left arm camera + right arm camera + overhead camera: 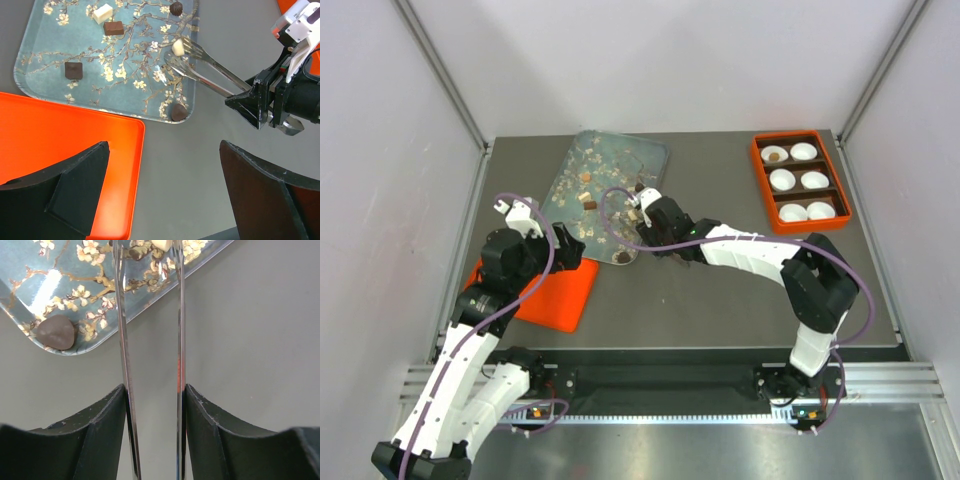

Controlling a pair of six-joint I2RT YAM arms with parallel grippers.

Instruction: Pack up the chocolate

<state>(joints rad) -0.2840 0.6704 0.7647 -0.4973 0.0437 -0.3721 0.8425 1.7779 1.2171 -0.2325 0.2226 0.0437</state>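
Observation:
The chocolate lies as several small pieces on a floral glass tray [620, 155], among them a dark square [73, 70], a brown block [113, 28] and a round brown lump [56, 332] near the tray's corner. My right gripper [154, 390] is shut on thin metal tongs [210, 67], with both fingers pressed against the tong arms. The tong tips sit on either side of a cream piece [178, 47] on the tray. My left gripper [165, 170] hangs open and holds nothing, over the edge of an orange lid [60, 130].
An orange box [756, 165] at the back right holds several white paper cups [782, 179]; one cup [774, 155] has a brown piece in it. The orange lid [565, 300] lies at the front left. The right arm [760, 255] stretches across the table's middle.

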